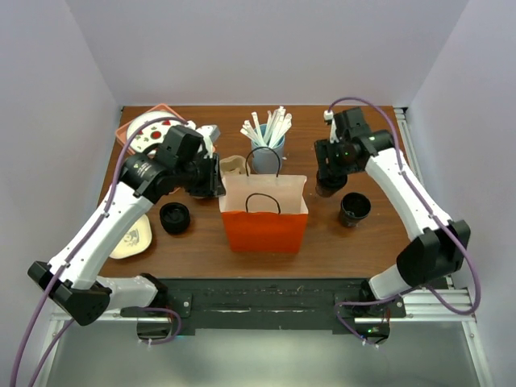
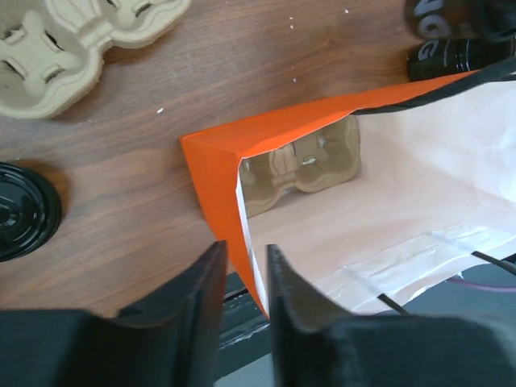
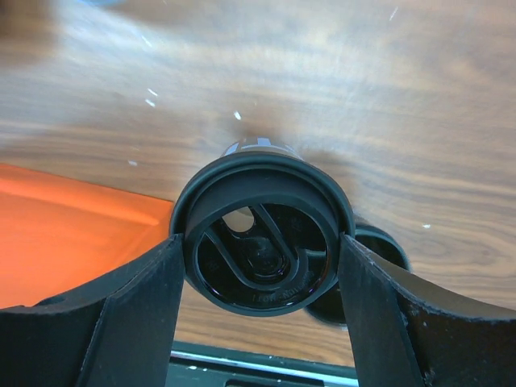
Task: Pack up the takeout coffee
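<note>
The right gripper (image 3: 260, 240) has a lidded black coffee cup (image 3: 262, 251) between its fingers (image 3: 133, 318), one pad against each side of the lid's rim. The cup is upright. Its long axis runs straight away from the wrist toward the wooden table (image 3: 363, 97), with the lid and its sip hole facing up at the camera. From above, this cup (image 1: 329, 188) sits directly under the right gripper (image 1: 330, 173), on the gripper's bag side. Its base is off the table.

Just past the held cup, on the side away from the bag, stands a second black cup (image 3: 380, 242), also upright and with its mouth open (image 1: 355, 208).

The orange paper bag (image 1: 264, 218) stands between the two arms with its mouth open upward and its long side running left to right. The left gripper (image 2: 246, 251) is at the bag's left end. Its fingers (image 2: 201, 302) are a little apart and straddle the top edge of the bag's (image 2: 214, 157) wall, with the paper running between them and not pressed flat.

Beyond those fingertips, inside the bag, a pulp cup carrier (image 2: 302, 165) lies flat on the floor with its long axis along the end wall. Outside the bag, to the left of the left gripper (image 1: 214, 179), a loose black lid (image 2: 20, 211) lies flat on the table. Farther out is another pulp carrier (image 2: 76, 40).
</note>
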Robot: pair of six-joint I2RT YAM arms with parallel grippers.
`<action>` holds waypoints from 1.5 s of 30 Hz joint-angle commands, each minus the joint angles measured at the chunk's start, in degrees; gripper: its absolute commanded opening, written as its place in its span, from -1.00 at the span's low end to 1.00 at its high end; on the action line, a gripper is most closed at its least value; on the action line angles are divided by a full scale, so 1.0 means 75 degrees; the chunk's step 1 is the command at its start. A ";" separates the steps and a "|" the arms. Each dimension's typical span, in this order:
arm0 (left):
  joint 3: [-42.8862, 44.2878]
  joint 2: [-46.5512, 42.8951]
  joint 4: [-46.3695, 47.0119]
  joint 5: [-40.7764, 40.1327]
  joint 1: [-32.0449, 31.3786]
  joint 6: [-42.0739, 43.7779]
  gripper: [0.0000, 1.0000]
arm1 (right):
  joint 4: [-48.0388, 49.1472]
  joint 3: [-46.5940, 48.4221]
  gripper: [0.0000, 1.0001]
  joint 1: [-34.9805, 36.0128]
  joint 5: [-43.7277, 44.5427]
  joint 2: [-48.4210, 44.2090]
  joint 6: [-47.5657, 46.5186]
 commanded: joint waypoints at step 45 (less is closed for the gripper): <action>-0.1726 -0.1334 0.2754 0.0944 0.0045 -0.0311 -1.00 | -0.1212 0.2654 -0.26 0.4788 -0.1076 -0.2389 -0.0738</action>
